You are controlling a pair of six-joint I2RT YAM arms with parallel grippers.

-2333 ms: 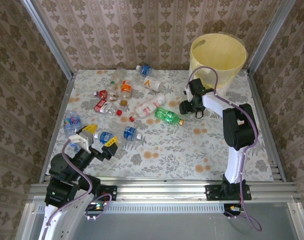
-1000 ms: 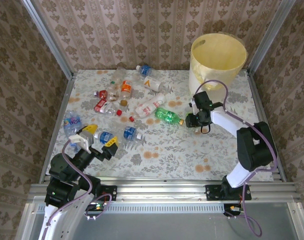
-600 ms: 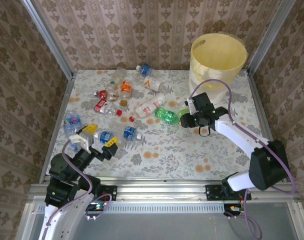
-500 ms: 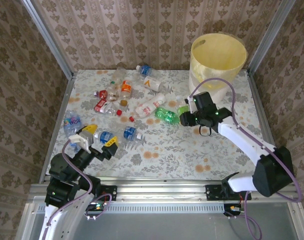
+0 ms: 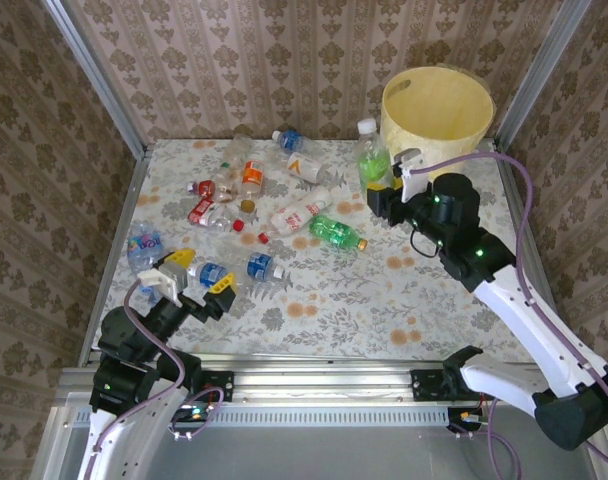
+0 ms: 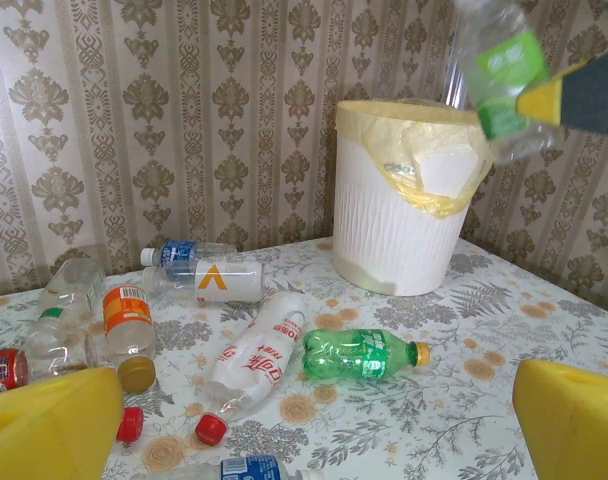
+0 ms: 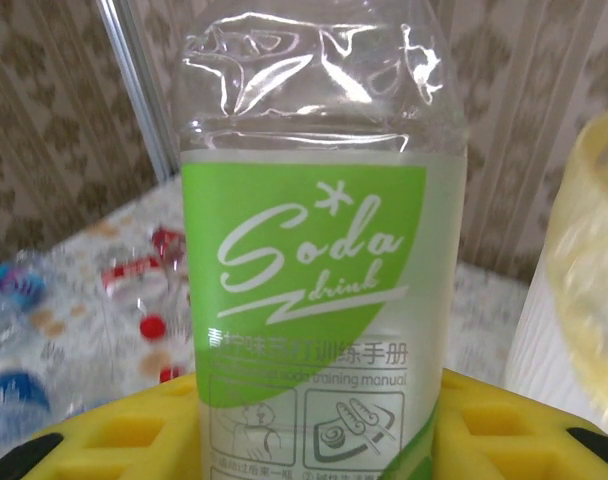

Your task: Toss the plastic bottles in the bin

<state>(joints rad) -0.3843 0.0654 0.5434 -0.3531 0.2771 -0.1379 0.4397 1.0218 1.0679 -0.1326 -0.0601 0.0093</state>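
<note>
Damask wallpaper (image 5: 284,60), floral tablecloth (image 5: 334,290)

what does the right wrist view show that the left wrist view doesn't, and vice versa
Right wrist: the "Soda drink" lettering on the clear plastic bottle with the green label, shut in the right gripper. Left wrist: a green plastic bottle lying on the floral table. Both: that held bottle and the pale yellow round plastic bin.
</note>
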